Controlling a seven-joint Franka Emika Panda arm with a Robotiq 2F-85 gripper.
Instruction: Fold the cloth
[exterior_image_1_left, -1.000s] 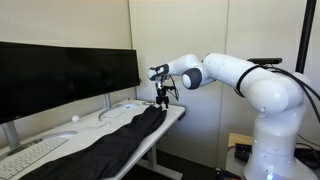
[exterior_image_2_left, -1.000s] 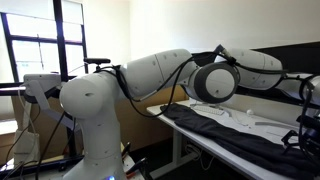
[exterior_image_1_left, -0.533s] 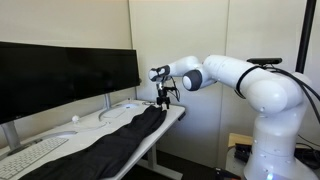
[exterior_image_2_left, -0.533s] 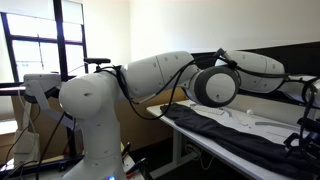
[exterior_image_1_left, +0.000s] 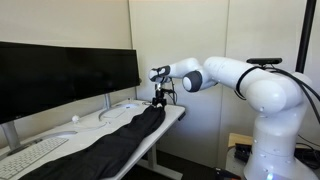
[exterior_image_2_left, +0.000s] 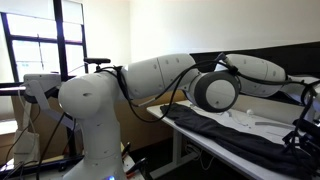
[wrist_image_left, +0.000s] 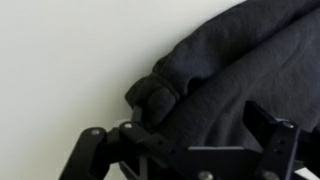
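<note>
A long dark grey cloth (exterior_image_1_left: 110, 148) lies stretched along the white desk (exterior_image_1_left: 172, 117); it also shows in an exterior view (exterior_image_2_left: 230, 135). My gripper (exterior_image_1_left: 159, 98) is low over the cloth's far end, near the desk's end edge. In the wrist view the cloth's bunched end (wrist_image_left: 240, 60) fills the space between the fingers of my gripper (wrist_image_left: 195, 135). The fingers stand wide apart on either side of the fabric and are not closed on it. White desk surface shows to the left of the cloth in the wrist view.
Two black monitors (exterior_image_1_left: 60, 75) stand along the back of the desk. A white keyboard (exterior_image_1_left: 30, 152) and a small white ball-like object (exterior_image_1_left: 75, 119) lie beside the cloth. A wall panel stands just past the desk's end. My arm's large body (exterior_image_2_left: 150, 80) blocks much of an exterior view.
My gripper has edged slightly lower and closer over the cloth's end. The cloth has not visibly moved.
</note>
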